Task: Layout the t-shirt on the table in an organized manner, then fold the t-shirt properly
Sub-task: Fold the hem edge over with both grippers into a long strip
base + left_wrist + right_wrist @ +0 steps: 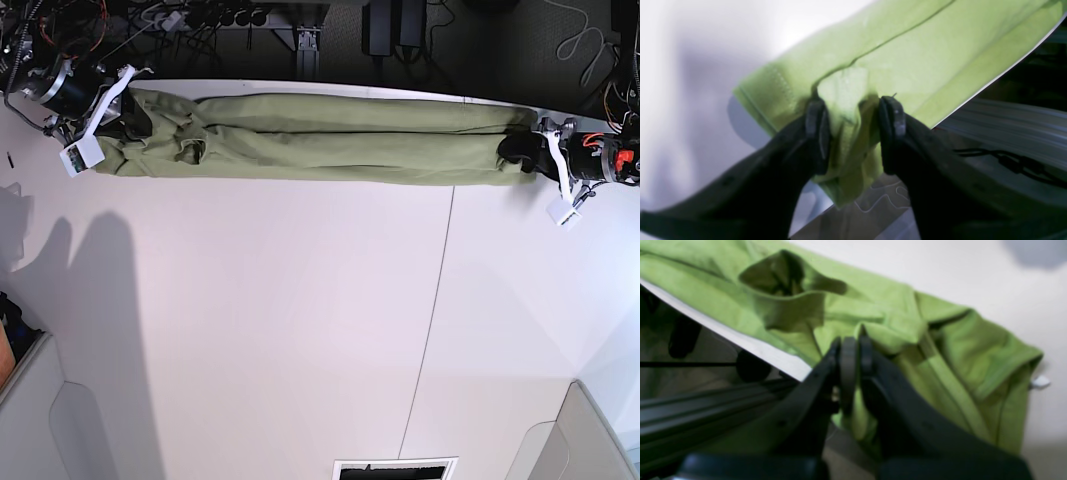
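Base view shows you both grippers at opposite shirt [320, 140] ends, right [853, 353] pinched on cloth, left [851, 133] part open around a bunched fold, likely stretching it straight.

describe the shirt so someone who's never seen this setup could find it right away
Start from the wide white table and look along the edge by the tangle of cables. The t-shirt lies there as a long olive-green band, stretched between the left gripper and the right gripper. It is the only cloth and the only green thing on the table.
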{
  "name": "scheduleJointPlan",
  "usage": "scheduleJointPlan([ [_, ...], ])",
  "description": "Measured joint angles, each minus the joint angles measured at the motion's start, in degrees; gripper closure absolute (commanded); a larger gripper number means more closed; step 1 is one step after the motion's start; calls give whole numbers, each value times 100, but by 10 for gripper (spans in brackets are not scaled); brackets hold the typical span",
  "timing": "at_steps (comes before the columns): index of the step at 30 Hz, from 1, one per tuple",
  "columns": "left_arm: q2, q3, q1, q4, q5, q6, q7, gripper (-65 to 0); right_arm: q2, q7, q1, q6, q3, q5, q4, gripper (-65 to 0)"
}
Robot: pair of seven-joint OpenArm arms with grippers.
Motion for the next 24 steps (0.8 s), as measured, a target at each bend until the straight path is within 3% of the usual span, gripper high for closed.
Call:
scheduleJointPlan([
  [2, 0, 0, 2, 0, -44, 0, 15, -261, 0, -2, 0, -4, 0, -57, -98, -192],
  [4, 0, 0, -2, 0, -120, 0, 129, -261, 0, -2, 0, -2, 2, -52, -105, -246],
  [15, 0, 0, 0, 0, -153, 0, 140, -261, 2, 304, 33, -4, 492, 2, 743, -243],
  [17, -2, 0, 0, 0, -170, 0, 142, -261, 0, 352, 33, 0, 492, 138, 857, -163],
  [19, 0, 0, 2, 0, -177, 0, 144, -261, -63, 553, 33, -4, 474, 192, 848, 0],
  [24, 0, 0, 0, 0, -179, 0, 155, -266, -201, 662, 33, 2, -13, -98, 402, 0],
])
